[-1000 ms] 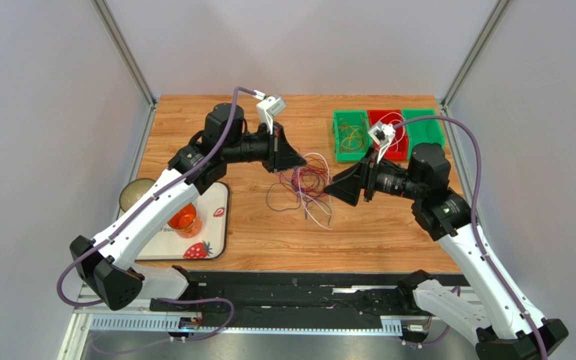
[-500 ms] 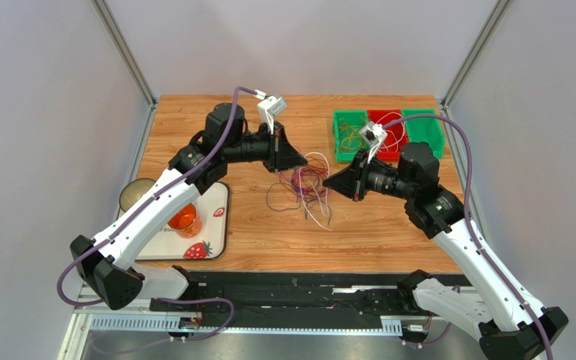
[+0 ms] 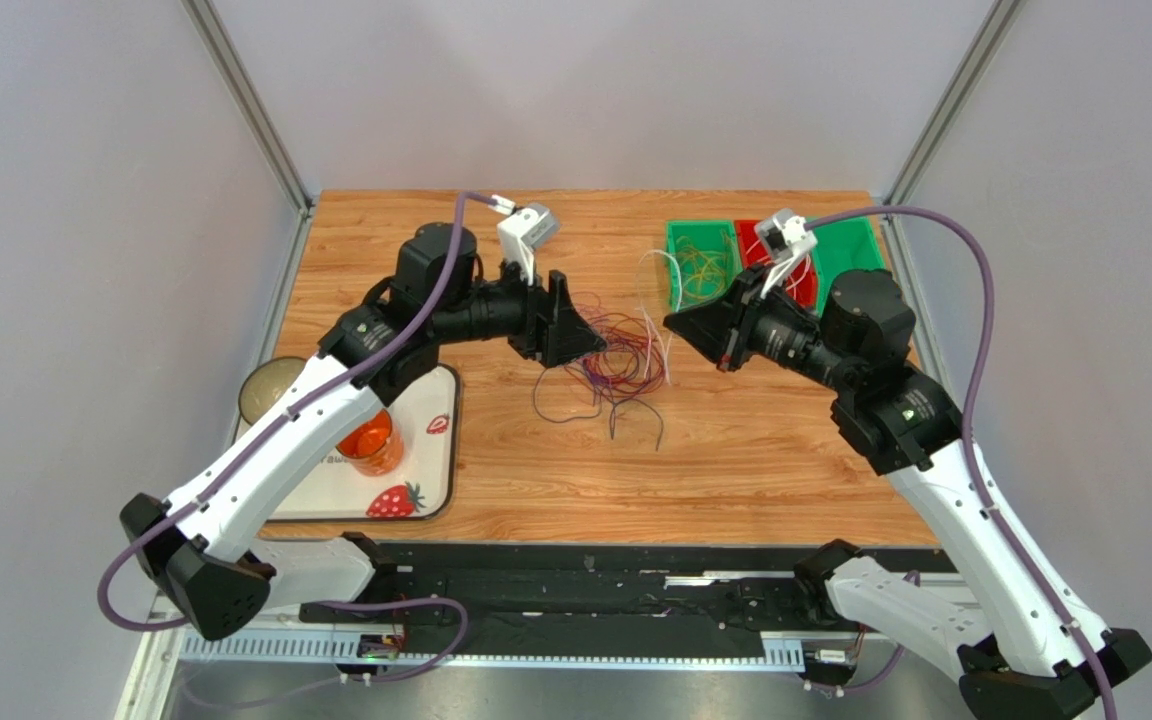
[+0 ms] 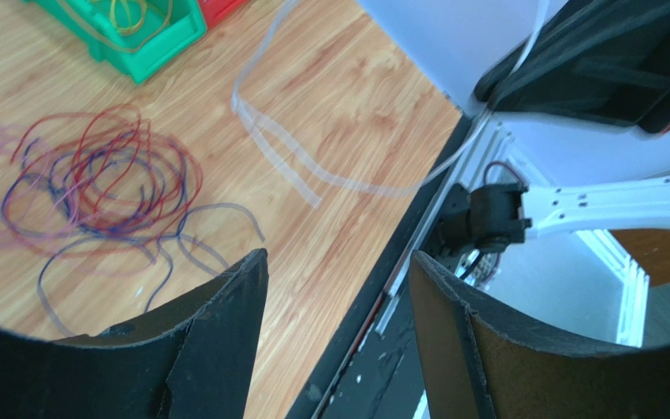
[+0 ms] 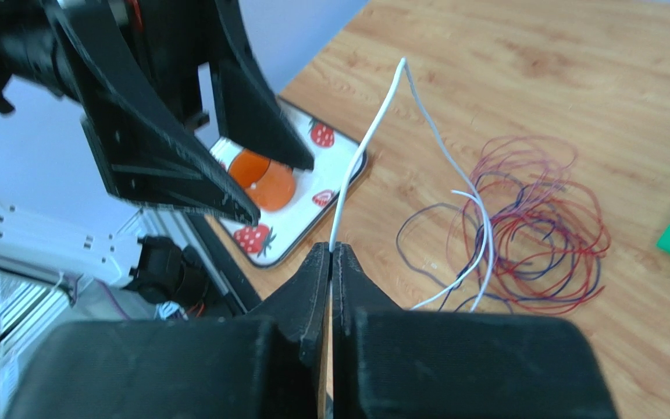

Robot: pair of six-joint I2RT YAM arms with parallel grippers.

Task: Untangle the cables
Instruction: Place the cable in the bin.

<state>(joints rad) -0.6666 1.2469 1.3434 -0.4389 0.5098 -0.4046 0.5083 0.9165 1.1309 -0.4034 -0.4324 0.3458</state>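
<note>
Top external view gives the count: two arms, two grippers, three plastic bins, one tray, one cup and one round dish, all on one wooden table (image 3: 778, 480). A loose tangle of thin red, purple and dark grey cables (image 3: 620, 360) lies flat near the table's middle. The left gripper (image 3: 582, 333) sits at 9 o'clock of the tangle, just beside its edge, with its black jaws spread wide and nothing between them, which the left wrist view confirms. The right gripper (image 3: 675, 320) sits at about 2 o'clock of the tangle. In the right wrist view its jaws are pressed together on one thin white cable (image 5: 366, 140), which rises from the fingertips, bends over and drops back down to the tangle. At 1 o'clock on the table a green plastic bin (image 3: 701, 317) holding yellow loops (image 3: 705, 275), a red plastic bin (image 3: 755, 230) and a second green plastic bin (image 3: 853, 263) stand side by side against the far edge. At 8 o'clock a white rectangular tray with strawberry prints (image 3: 425, 480) carries an orange translucent cup (image 3: 366, 438), and a round greyish dish (image 3: 259, 393) sits at the left edge, partly under the left arm. Bare wood shows from the tangle towards 6 o'clock up to the near edge, and towards 12 o'clock up to the far edge.
</note>
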